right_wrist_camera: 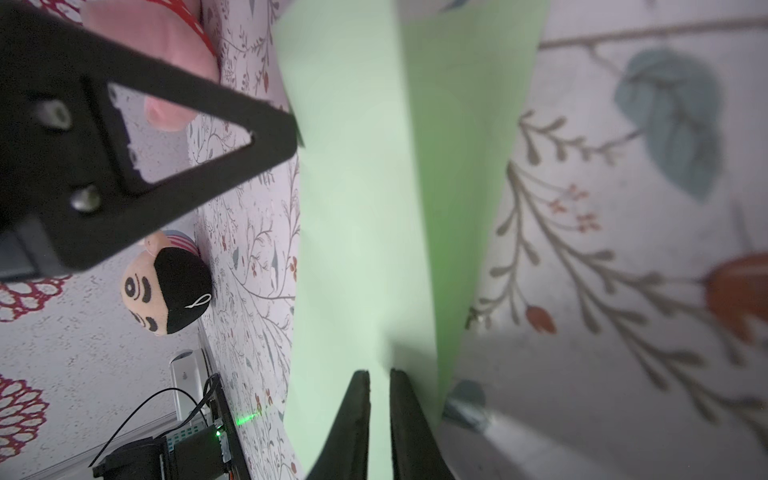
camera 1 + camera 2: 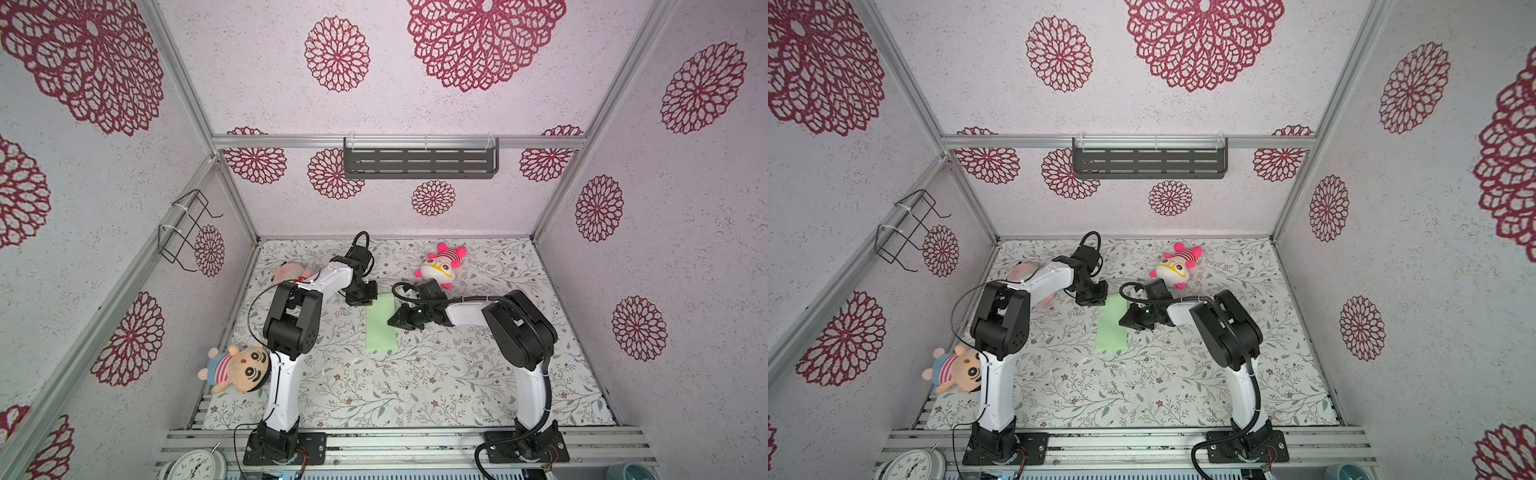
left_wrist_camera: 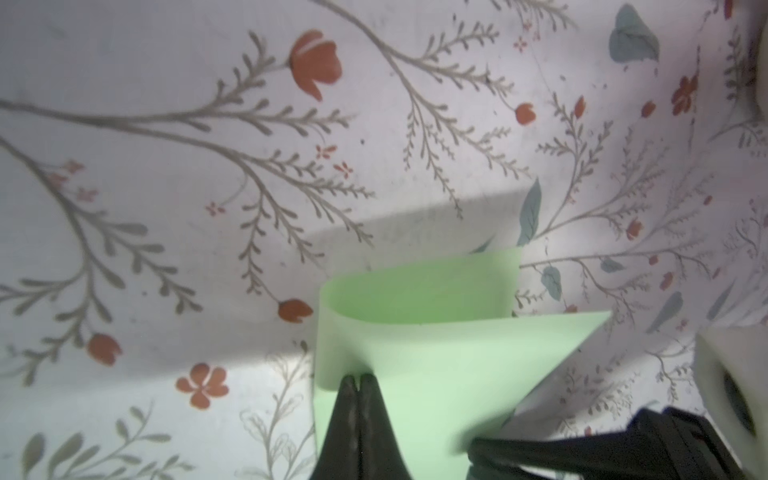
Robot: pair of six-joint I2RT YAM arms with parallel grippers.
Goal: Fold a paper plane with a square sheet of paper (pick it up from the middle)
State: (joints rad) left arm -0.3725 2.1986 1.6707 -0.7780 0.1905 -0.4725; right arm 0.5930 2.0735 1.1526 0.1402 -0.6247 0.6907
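The square sheet of paper [image 2: 381,328] [image 2: 1112,328] is pale mint green. It lies folded over into a long rectangle in the middle of the floral table. My left gripper [image 2: 369,301] [image 2: 1100,300] is shut, with its tips [image 3: 358,377] down on the sheet [image 3: 436,353] near the loosely curled fold at the far end. My right gripper [image 2: 392,322] [image 2: 1123,322] sits at the sheet's right edge. Its jaws [image 1: 379,372] stand a narrow gap apart over the paper [image 1: 365,208], with nothing between them. No paper plane is in view.
A pink-and-white plush with glasses [image 2: 440,268] lies behind the right gripper. A pink plush [image 2: 289,272] lies behind the left arm, and a boy doll [image 2: 239,368] lies at the left edge. A clock [image 2: 195,465] sits on the front rail.
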